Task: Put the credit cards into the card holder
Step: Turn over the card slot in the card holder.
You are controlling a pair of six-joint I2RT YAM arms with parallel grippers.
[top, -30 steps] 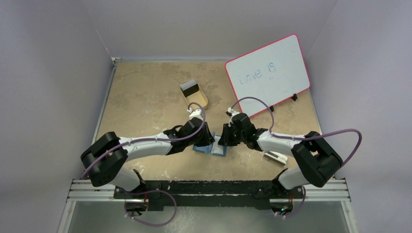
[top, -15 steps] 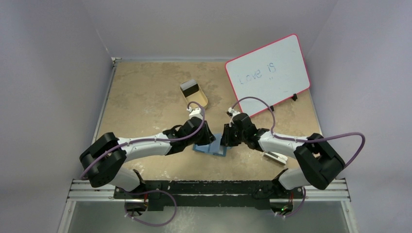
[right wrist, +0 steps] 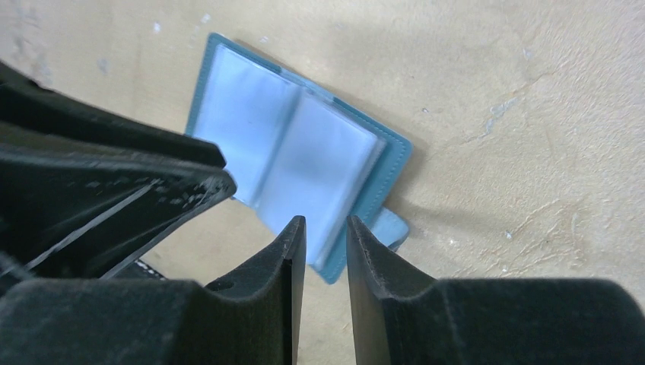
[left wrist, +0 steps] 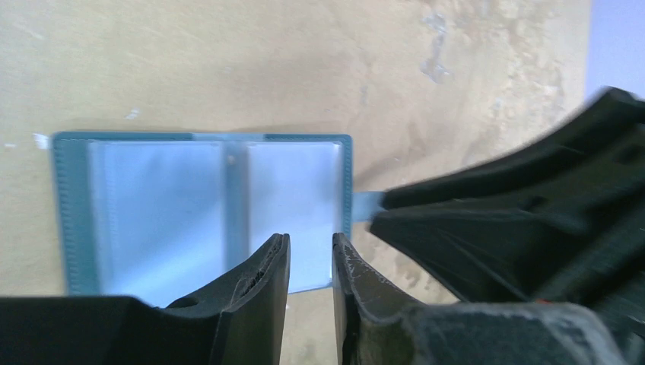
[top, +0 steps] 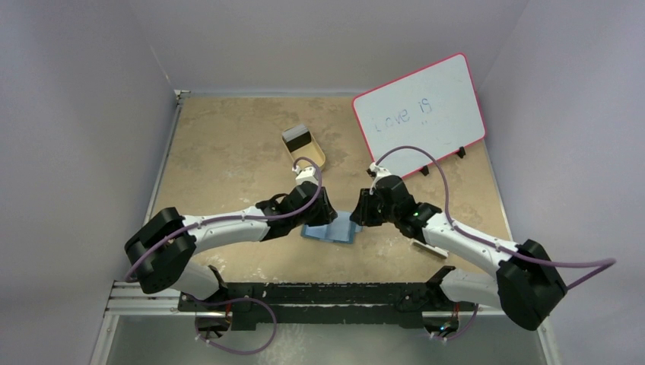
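Wallet (left wrist: 152,205) lies open on table (left wrist: 228,61), clear sleeves up, just below both tools. Left gripper (left wrist: 310,255): jaws a narrow gap apart, nothing between, tips over one sleeve's edge. Right gripper (right wrist: 327,237): same narrow gap, empty, tips over the tab-side edge, facing left gripper closely.

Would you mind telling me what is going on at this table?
Both arms are working over the card holder, which lies open on the table, its clear sleeves facing up. The left gripper and the right gripper hang close above it, each with jaws a narrow gap apart and no card in them. No card shows in the sleeves yet. What look like cards sit in the tray farther back.
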